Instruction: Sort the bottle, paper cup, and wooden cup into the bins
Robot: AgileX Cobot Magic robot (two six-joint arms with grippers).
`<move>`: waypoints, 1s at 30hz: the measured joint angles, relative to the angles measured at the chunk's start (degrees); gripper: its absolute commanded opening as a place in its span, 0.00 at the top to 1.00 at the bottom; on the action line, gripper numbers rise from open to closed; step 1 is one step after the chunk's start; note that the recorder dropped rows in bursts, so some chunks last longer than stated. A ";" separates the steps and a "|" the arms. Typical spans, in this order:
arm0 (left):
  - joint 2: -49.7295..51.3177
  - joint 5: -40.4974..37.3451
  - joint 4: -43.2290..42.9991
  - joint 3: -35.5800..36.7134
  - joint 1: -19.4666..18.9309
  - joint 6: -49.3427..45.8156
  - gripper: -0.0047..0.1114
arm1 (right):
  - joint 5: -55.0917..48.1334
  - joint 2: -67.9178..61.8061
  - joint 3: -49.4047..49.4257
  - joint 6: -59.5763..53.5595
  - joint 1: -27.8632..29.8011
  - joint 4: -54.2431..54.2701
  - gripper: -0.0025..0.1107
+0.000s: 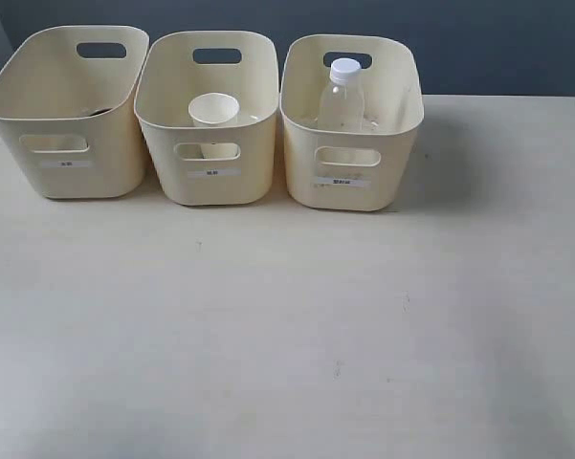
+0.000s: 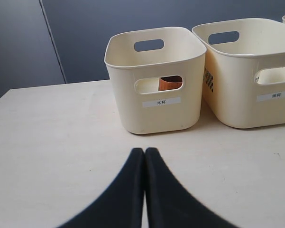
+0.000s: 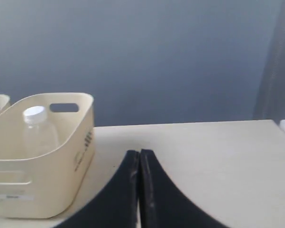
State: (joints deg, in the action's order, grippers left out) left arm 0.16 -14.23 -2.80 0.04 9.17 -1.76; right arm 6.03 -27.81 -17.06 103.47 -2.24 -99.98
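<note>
Three cream bins stand in a row at the back of the table. The clear bottle [image 1: 342, 96] with its white cap stands upright in the right bin [image 1: 352, 182]; it also shows as the bottle [image 3: 37, 130] in the right wrist view. The white paper cup [image 1: 213, 111] stands in the middle bin [image 1: 210, 177]. The left bin [image 1: 67, 163] holds the reddish-brown wooden cup [image 2: 170, 83], visible only through the handle cutout in the left wrist view. My left gripper [image 2: 144, 151] is shut and empty, in front of that bin. My right gripper [image 3: 139, 152] is shut and empty, beside the right bin. Neither gripper appears in the exterior view.
The pale table [image 1: 287, 325] stretches in front of the bins. A dark grey-blue wall [image 1: 478, 38] stands behind them. The table's far edge shows past the right gripper in the right wrist view.
</note>
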 measured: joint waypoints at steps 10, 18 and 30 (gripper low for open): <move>0.00 0.00 0.00 0.00 0.00 0.00 0.96 | 2.09 22.16 10.89 -3.08 11.01 0.11 0.98; 0.00 0.00 0.00 0.00 0.00 0.00 0.96 | 3.55 23.02 11.95 -4.35 11.14 0.60 0.98; 0.00 0.00 0.00 0.00 0.00 0.00 0.96 | 0.07 23.02 16.86 -87.02 9.05 81.30 0.98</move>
State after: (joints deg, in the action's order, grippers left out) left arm 0.16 -14.23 -2.80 0.04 9.17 -1.76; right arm 6.11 -4.79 -0.20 16.45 6.82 -18.68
